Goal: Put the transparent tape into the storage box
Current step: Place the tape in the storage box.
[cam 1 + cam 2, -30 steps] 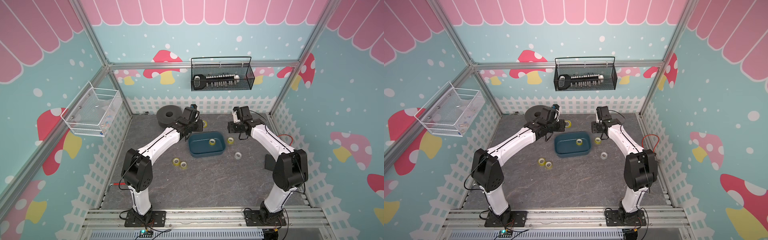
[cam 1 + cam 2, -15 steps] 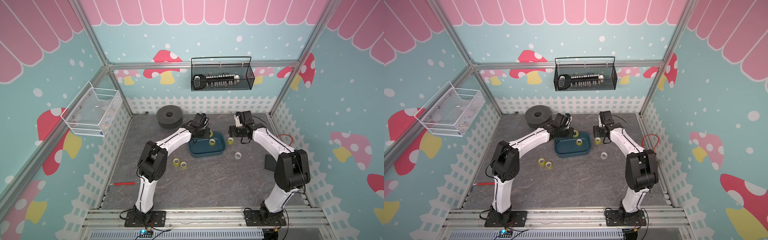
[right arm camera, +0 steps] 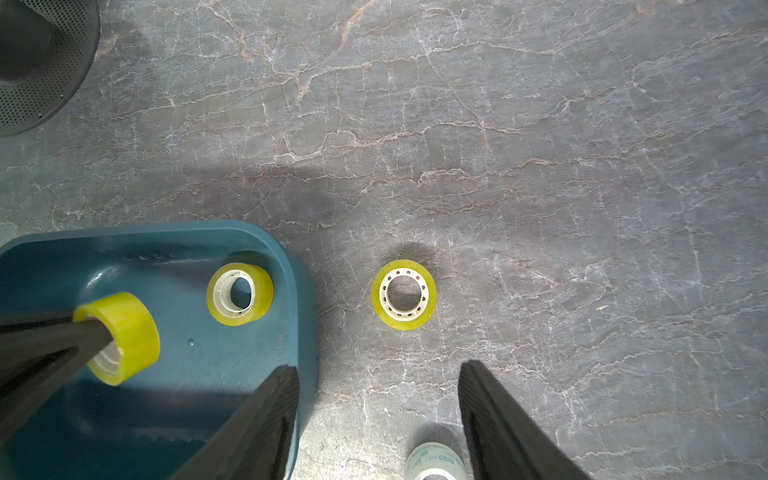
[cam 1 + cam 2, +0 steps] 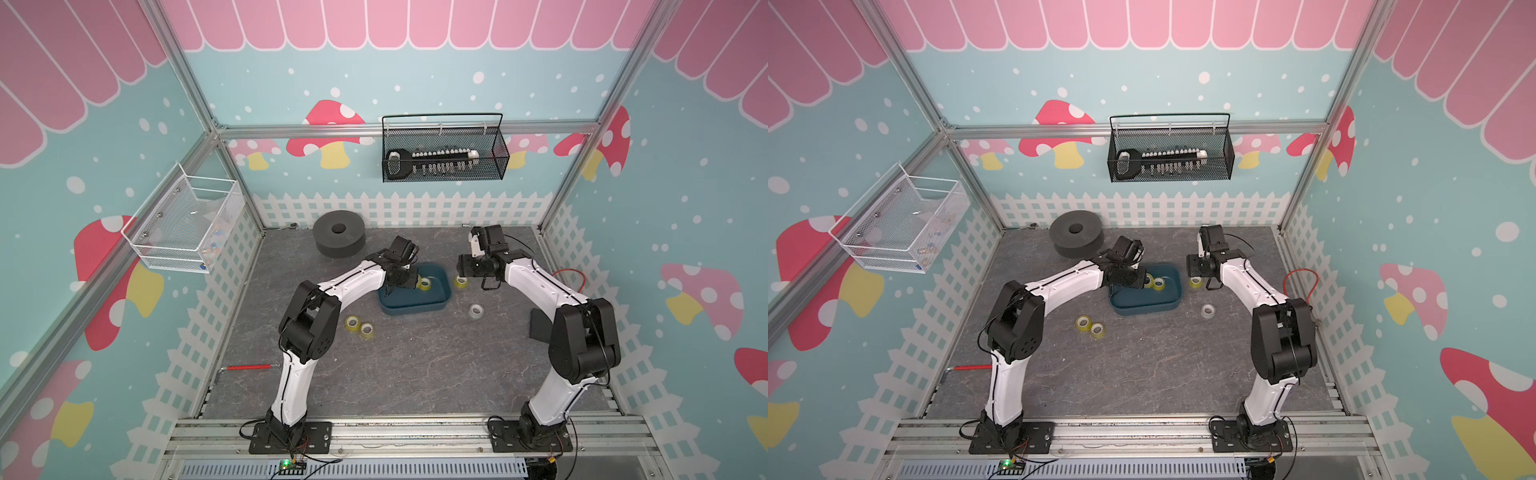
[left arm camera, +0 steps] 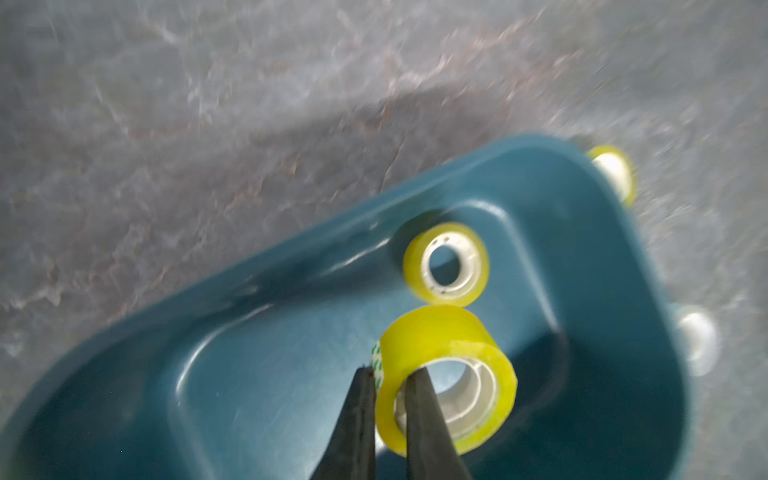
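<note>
pinching tape roll (image 5: 446,376) in left gripper (image 5: 388,380) inside storage box (image 5: 266,266) rim | hanging right gripper (image 3: 378,374) wide open over box edge, loose roll (image 3: 404,294) just beside

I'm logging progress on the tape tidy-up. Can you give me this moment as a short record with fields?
storage box: on the table, one yellowish tape roll lying flat inside
left gripper: shut on held tape roll, one finger through its core, over the box
right gripper: open, empty, above the roll beside the box
rolls on the table outside the box: that one, a pair, a pale roll
</note>
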Controlling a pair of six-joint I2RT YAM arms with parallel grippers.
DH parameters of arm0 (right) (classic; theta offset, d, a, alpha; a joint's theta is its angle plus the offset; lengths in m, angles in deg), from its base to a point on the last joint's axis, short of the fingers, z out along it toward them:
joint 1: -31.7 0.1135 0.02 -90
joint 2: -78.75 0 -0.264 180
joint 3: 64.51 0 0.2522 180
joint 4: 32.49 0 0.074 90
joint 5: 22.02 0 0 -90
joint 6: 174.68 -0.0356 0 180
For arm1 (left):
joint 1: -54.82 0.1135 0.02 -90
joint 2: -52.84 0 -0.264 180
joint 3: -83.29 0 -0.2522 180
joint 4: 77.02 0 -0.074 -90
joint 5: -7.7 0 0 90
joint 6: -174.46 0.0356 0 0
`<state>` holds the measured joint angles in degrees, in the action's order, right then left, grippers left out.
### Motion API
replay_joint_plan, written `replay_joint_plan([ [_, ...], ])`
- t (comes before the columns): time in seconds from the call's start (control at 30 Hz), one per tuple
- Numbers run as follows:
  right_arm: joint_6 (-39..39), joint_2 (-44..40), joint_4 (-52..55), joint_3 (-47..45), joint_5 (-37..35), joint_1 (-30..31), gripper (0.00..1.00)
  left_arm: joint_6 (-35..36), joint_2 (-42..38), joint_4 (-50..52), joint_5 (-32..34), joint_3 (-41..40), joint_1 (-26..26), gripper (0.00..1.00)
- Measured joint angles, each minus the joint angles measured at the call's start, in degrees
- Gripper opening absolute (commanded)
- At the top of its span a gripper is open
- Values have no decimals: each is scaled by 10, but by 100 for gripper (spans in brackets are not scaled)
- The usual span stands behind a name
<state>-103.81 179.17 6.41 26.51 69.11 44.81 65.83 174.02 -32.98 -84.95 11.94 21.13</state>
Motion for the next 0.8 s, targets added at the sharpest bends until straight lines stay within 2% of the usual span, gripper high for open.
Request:
replay_joint_plan([
  [0.57, -9, 0, -7, -12, 5, 0, 67, 0, 49, 25, 27, 12, 2, 0],
  [0.8, -11, 0, -12, -13, 10, 0, 67, -1, 54, 25, 34, 34, 3, 7],
])
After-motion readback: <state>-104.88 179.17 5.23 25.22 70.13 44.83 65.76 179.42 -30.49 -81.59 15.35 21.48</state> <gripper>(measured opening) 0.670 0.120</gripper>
